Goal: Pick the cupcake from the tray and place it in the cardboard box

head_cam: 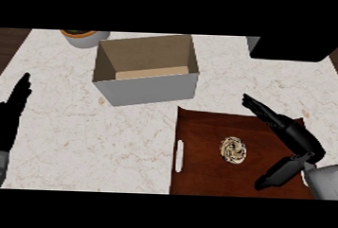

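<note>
My right hand [295, 133] hangs over the right side of the tray [203, 129], spread wide and holding nothing. Its fingers are straight and point up and to the left, toward the tray's far edge, while the thumb juts down toward the near edge. The cupcake [233, 150] sits on the tray near its middle, just left of my palm, in the gap between fingers and thumb but apart from both. It is seen from above, pale with a dark swirl on top.

The tray is dark brown wood with a slot handle along its left side, and it lies on the pale marble counter [80, 131]. The cardboard box [148, 89] stands open just beyond the tray's far left corner, with nothing visible inside.

My left hand [7, 117] rests at the left edge of the view, fingers straight and pointing away from me, well apart from the tray.

A potted plant [83, 37] sits beyond the box on the left, and a black object [293, 48] fills the far right corner.
</note>
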Tool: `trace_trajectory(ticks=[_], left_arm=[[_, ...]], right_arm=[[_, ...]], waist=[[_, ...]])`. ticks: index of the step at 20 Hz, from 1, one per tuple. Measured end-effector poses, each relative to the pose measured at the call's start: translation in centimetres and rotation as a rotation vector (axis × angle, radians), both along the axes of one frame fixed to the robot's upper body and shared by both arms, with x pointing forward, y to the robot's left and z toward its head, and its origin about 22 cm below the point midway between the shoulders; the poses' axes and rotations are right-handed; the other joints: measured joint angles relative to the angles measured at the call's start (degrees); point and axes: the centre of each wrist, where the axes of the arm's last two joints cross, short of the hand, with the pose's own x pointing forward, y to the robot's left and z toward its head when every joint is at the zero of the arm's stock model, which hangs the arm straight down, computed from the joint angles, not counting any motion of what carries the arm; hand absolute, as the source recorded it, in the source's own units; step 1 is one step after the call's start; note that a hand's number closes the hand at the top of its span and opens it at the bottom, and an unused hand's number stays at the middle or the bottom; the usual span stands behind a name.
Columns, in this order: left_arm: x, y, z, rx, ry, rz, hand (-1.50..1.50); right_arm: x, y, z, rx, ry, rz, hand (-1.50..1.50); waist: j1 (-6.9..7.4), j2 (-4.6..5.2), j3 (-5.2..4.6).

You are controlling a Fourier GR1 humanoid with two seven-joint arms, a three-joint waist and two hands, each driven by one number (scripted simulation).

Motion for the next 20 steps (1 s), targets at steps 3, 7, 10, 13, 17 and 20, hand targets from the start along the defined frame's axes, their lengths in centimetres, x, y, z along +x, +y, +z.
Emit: trace_trajectory(ticks=[3,7,10,13,17,20], left_arm=[[-0.2,0.5,-0.7,0.026,0.015,0.014,0.00],[0.0,0.4,-1.4,0.034,0.029,0.017,0.00],[0.0,0.6,-1.6,0.035,0.034,0.014,0.00],[0.0,0.4,-2.1,0.037,0.035,0.014,0.00],[-0.2,0.5,-2.3,0.040,0.041,0.022,0.00],[-0.5,0.9,-2.7,0.045,0.042,0.024,0.00]], right_arm=[[0.1,-2.5,-1.9,0.004,-0.038,0.064,-1.50],[1.4,-4.3,-1.4,-0.174,-0.162,0.075,-1.50],[2.6,-4.9,-0.5,-0.347,-0.228,0.126,-1.50],[4.2,-4.4,0.5,-0.484,-0.267,0.195,-1.50],[5.6,-3.3,1.5,-0.654,-0.285,0.288,-1.50],[6.8,-1.2,1.6,-0.761,-0.286,0.354,-1.50]], waist=[[0.02,-0.10,0.01],[-0.04,-0.28,-0.06],[0.29,-0.41,-0.13],[0.18,-0.57,-0.20],[-0.09,-0.79,-0.26],[-0.23,-0.86,-0.30]])
